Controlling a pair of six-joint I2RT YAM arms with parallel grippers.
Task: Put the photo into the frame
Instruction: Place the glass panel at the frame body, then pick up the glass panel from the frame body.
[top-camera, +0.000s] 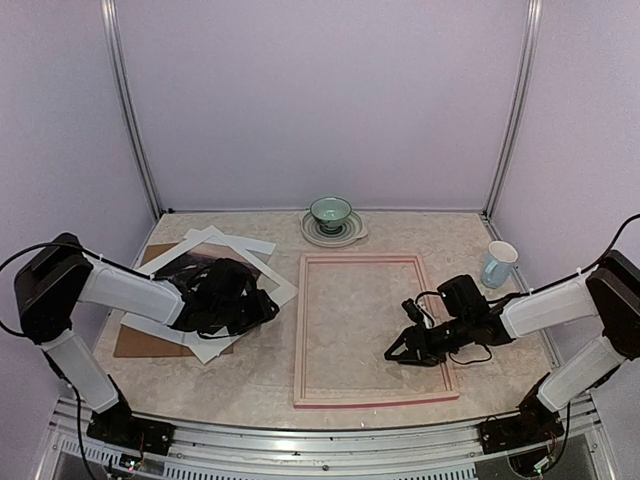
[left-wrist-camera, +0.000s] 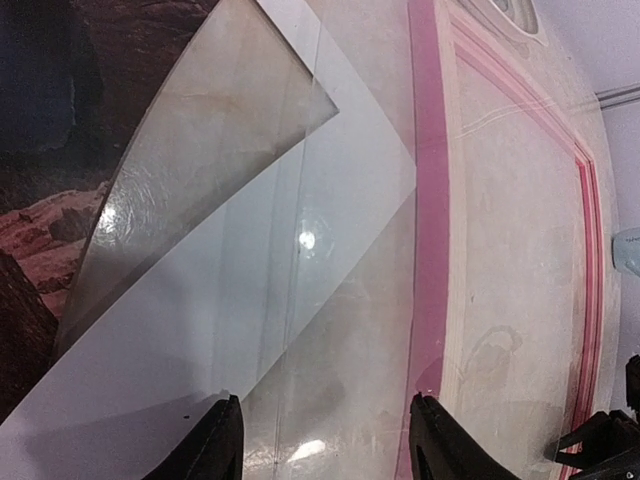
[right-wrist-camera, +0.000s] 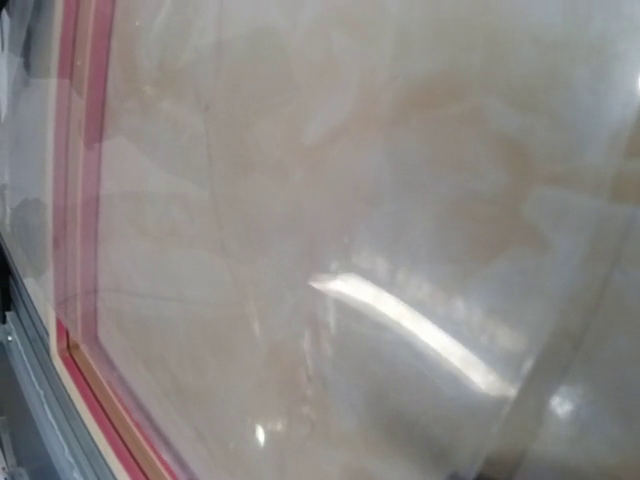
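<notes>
Remote view, table rig: my left gripper (left-wrist-camera: 328, 425) hangs low over the pile of paper at the left of the table. Its fingers are spread wide and there is nothing between them. The photo (left-wrist-camera: 45, 220) lies flat in that pile. A clear sheet (left-wrist-camera: 200, 160) overlaps its edge, a white mat (left-wrist-camera: 350, 170) lies beside it, and a brown backing board (top-camera: 135, 340) is at the bottom. The photo is outside the frame (top-camera: 299, 330), which lies flat at mid-table just right of the pile, with tabletop showing through its opening. My right gripper (top-camera: 398, 352) sits low inside that opening, near the right rim. Its fingers are well parted, though its wrist view is a blur. A green bowl (top-camera: 331, 210) on a saucer (top-camera: 347, 236) stands behind the frame, and a pale mug (top-camera: 498, 263) stands to its right.
</notes>
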